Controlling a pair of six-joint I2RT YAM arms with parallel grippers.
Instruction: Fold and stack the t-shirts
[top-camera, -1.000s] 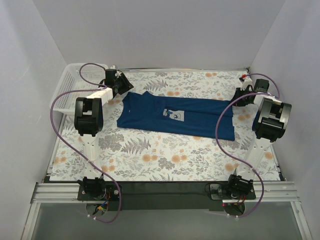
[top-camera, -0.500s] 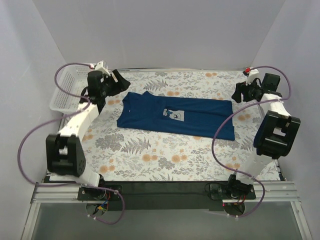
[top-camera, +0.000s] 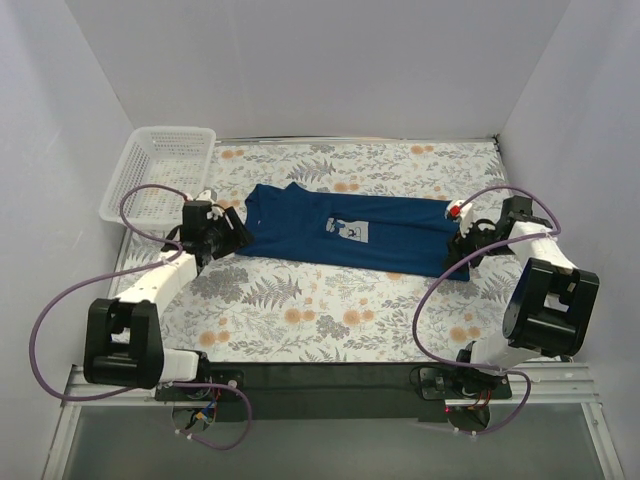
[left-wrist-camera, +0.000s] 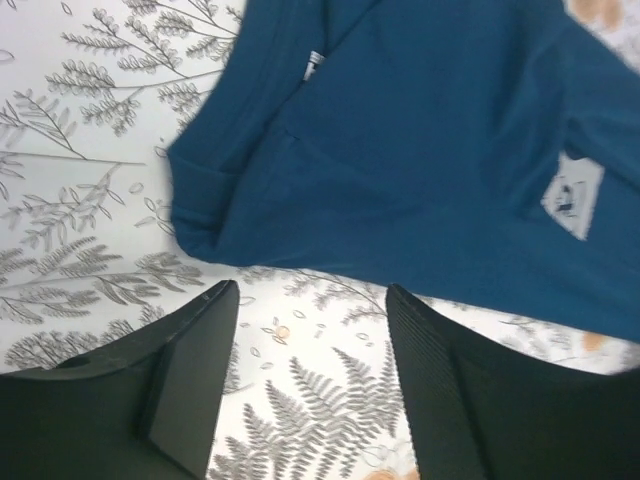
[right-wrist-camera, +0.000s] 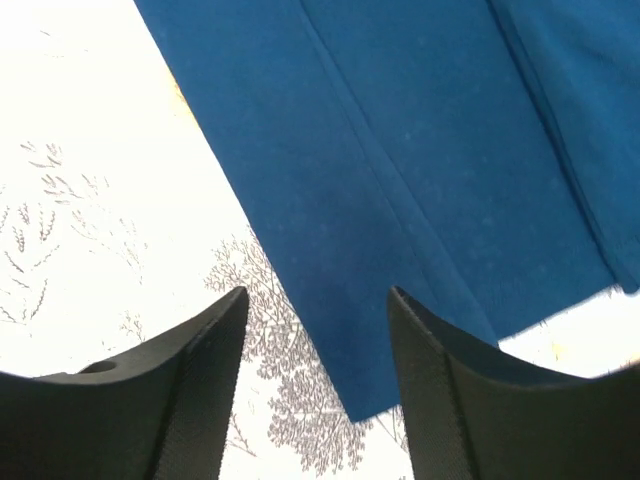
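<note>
Up and inward since a second ago, both arms, from the far corners of the table to the two short ends of the navy t-shirt (top-camera: 350, 235). Unmoved itself, lying flat across the middle of the floral tablecloth (top-camera: 320, 310), folded into a long band, collar end to the left, hem end to the right, grey square print (top-camera: 350, 231) face up. At the collar end, low over the cloth, the left gripper (top-camera: 237, 233), fingers spread and grasping nothing, bare tablecloth between them, the shirt's folded corner just beyond the tips. At the hem end the right gripper (top-camera: 457, 248), likewise released, fingers apart over the shirt's near right corner. Off in the far left corner, well apart from the shirt, a white lattice basket (top-camera: 170, 131)
</note>
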